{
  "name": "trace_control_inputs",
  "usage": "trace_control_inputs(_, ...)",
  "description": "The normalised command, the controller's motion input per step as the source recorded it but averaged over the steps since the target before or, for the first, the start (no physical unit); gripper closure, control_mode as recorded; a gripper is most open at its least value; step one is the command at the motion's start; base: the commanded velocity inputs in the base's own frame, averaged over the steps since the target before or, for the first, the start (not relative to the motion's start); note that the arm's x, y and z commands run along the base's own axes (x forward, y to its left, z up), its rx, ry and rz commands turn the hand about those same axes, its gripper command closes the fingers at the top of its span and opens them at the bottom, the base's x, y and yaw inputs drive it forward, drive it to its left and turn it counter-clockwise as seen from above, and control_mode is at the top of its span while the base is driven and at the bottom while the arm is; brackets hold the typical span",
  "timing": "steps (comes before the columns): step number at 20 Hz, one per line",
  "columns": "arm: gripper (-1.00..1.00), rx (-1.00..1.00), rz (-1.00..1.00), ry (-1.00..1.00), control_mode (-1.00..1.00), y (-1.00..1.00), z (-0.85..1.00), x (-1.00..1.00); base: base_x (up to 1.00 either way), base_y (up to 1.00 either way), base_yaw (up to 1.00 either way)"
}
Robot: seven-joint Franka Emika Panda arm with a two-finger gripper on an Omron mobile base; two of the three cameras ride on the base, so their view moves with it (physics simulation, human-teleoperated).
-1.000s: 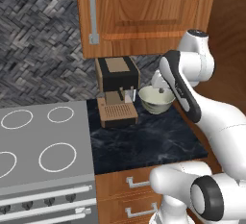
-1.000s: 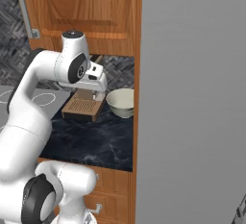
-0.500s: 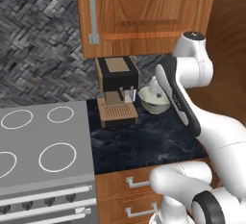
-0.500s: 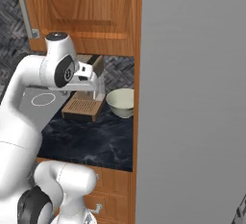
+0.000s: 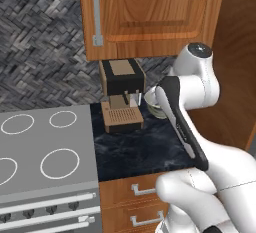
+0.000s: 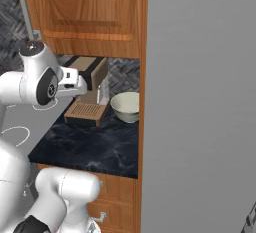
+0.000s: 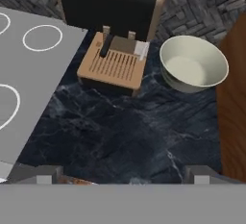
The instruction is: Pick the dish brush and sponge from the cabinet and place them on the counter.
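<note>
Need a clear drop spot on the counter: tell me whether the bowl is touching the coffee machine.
Apart. In the hand view a strip of black counter shows between the bowl and the coffee machine tray; the right base view shows the same gap.

Your arm is built of smooth, rounded glossy white shells with bulbous joints, one capped by a dark grey disc on top. A black band runs lengthwise down the forearm link in the left base view. From the right, a round dark grey cap sits on the joint's side, beside a small white boxy block.
</note>
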Motion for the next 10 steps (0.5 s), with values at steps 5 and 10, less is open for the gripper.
trace_control_inputs(5, -1.00, 0.00, 0.00, -0.19, -1.00, 0.46, 0.24, -0.10, 0.00, 0.00, 0.00)
trace_control_inputs(10, -1.00, 0.00, 0.00, -0.19, -1.00, 0.43, 0.26, -0.05, 0.00, 0.00, 0.00)
